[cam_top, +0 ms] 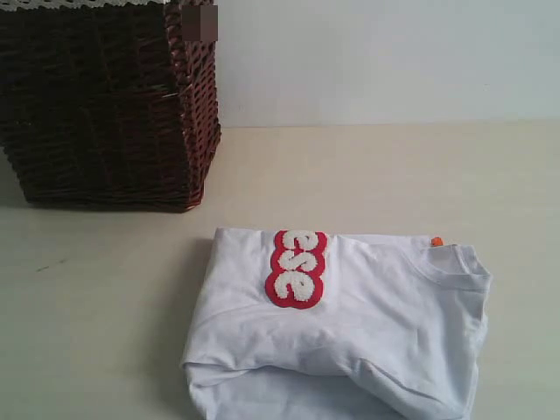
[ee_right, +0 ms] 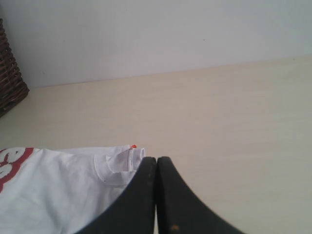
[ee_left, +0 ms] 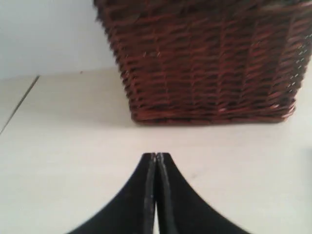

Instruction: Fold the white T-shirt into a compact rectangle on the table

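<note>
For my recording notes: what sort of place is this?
Probably a staged tabletop for laundry folding, perhaps in a lab or a plain room: a cream table against a blank pale wall, carrying a partly folded white T-shirt and a dark wicker basket.

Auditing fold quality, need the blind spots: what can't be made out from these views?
- white T-shirt: near edge cut off by the exterior view's bottom border; full outline unknown.
- red lettering: only part shows at the fold; word unreadable.
- wicker basket: inside hidden by its walls, top cropped.
- right gripper: shut, covers part of the collar in the right wrist view.
- left gripper: shut; its view misses the shirt entirely.
</note>
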You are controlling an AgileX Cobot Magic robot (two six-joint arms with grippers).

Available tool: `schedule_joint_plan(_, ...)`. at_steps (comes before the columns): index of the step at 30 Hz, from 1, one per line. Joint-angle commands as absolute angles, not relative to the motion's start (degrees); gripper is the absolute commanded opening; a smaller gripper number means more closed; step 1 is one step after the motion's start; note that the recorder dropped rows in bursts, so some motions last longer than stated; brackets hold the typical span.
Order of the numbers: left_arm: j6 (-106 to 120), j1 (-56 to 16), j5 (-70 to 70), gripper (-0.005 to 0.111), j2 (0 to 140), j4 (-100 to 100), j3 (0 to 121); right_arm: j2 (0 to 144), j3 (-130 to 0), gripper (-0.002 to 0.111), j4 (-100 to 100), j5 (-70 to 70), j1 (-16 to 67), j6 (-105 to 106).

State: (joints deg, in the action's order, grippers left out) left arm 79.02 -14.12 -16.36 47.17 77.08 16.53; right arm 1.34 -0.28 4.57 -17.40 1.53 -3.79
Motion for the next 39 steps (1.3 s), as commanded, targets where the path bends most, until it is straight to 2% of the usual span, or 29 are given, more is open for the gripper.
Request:
schedule_joint_plan(1, 78.47, -2.57, -3.97, 0.000, 40.55, 72.67, 14.42, 1.50, 0.00, 0.000, 4.51, -16.57, 1.32, -3.69)
schedule_joint_plan(9, 68.79, 9.48, -1.33, 0.000, 19.63, 73.74, 6.30, 1.50, 0.00, 0.000, 4.51, -16.57, 1.32, -3.69)
schedule_joint_plan(16, 62.98, 14.00, -2.05, 0.000, 0.00, 73.82, 0.00, 1.50, 0.00, 0.000, 4.51, -16.57, 1.32, -3.69)
schedule_joint_plan(27, 59.79, 14.00, 7.15, 0.000, 2.57, 74.09, 0.00, 1.50, 0.00, 0.000, 4.38, -16.57, 1.32, -3.69)
schedule_joint_plan(39, 59.79, 14.00, 8.74, 0.000, 2.57, 74.31, 0.00, 1.50, 0.00, 0.000, 4.38, -16.57, 1.32, -3.69)
